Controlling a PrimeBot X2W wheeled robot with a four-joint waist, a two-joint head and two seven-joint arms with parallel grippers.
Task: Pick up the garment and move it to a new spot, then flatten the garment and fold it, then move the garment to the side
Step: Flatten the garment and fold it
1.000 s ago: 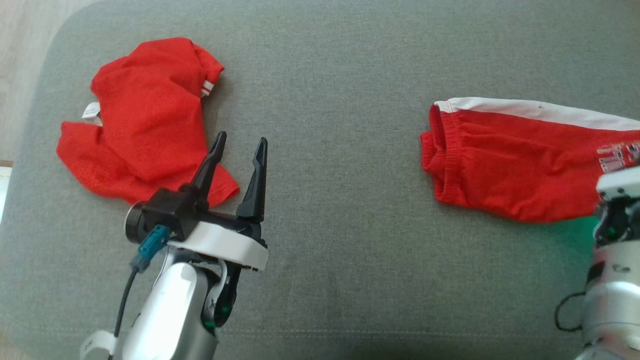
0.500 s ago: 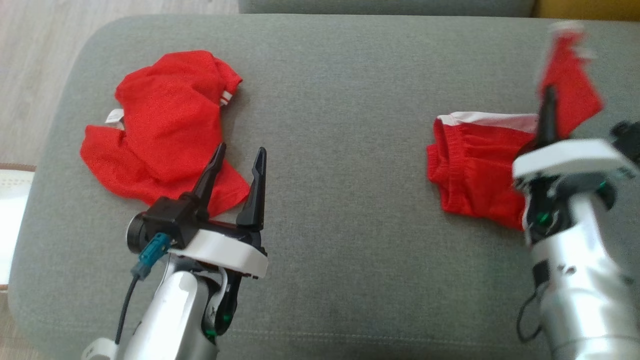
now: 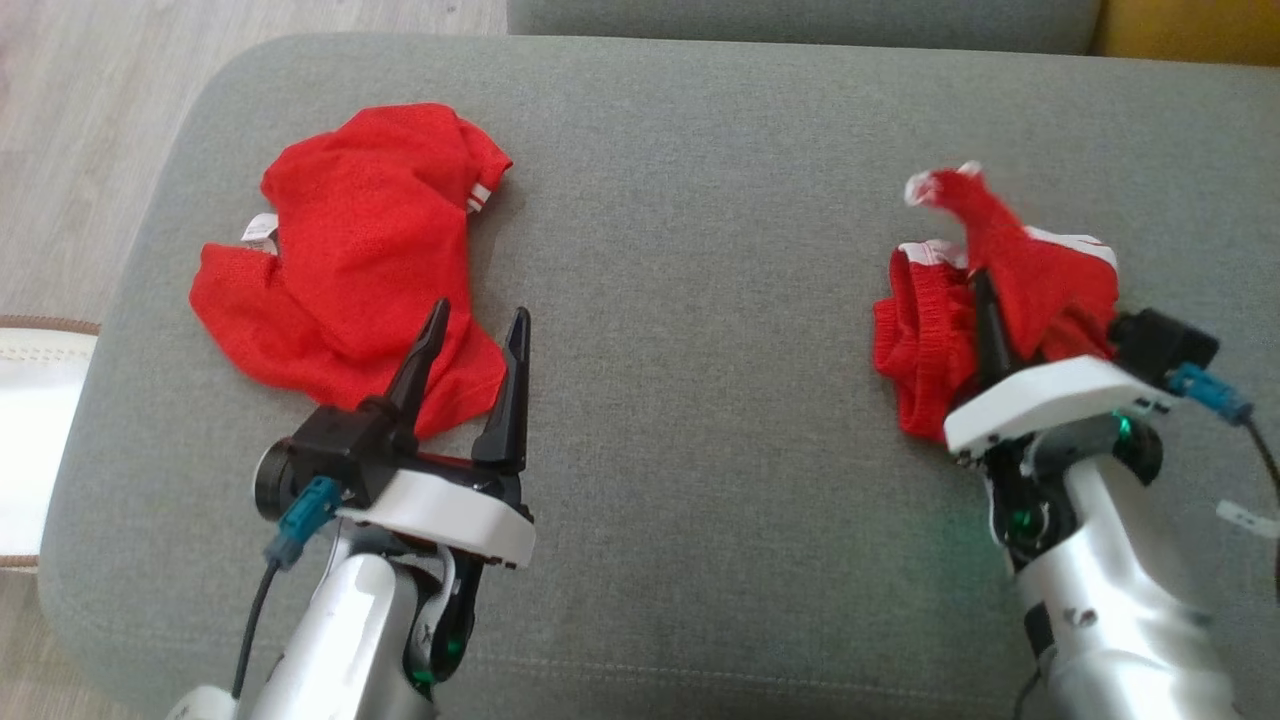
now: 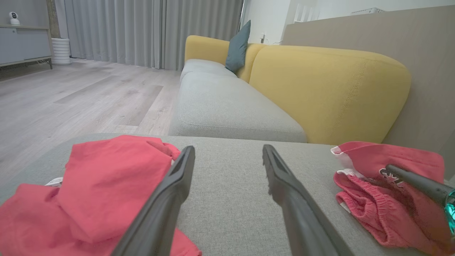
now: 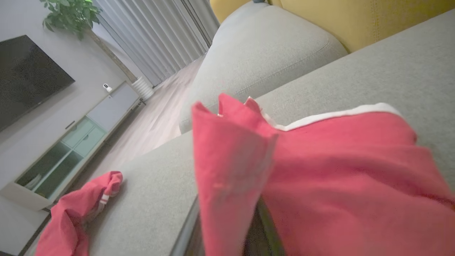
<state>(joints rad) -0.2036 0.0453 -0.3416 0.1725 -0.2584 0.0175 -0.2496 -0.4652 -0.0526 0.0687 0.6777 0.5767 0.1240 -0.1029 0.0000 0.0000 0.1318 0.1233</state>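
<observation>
Red garment point(image 3: 1040, 290) with white trim, bunched, one corner raised, near the right end of grey cushion point(image 3: 700, 250).

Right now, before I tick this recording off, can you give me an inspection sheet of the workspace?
Surface: grey cushion, bare between the two garments.
Job's things: red shorts with white trim, bunched at the right, one part pulled up, the rest lying on the cushion.
Clutter: red mesh garment, crumpled at the left.
Grippers: left gripper open and empty, by the mesh garment's near edge; right gripper shut on the shorts.
Cables: left wrist cable and right wrist cable, each with a teal plug, neither snagged on cloth.
Surroundings: yellow sofa back, grey curtains, wooden floor; no person seen.
</observation>
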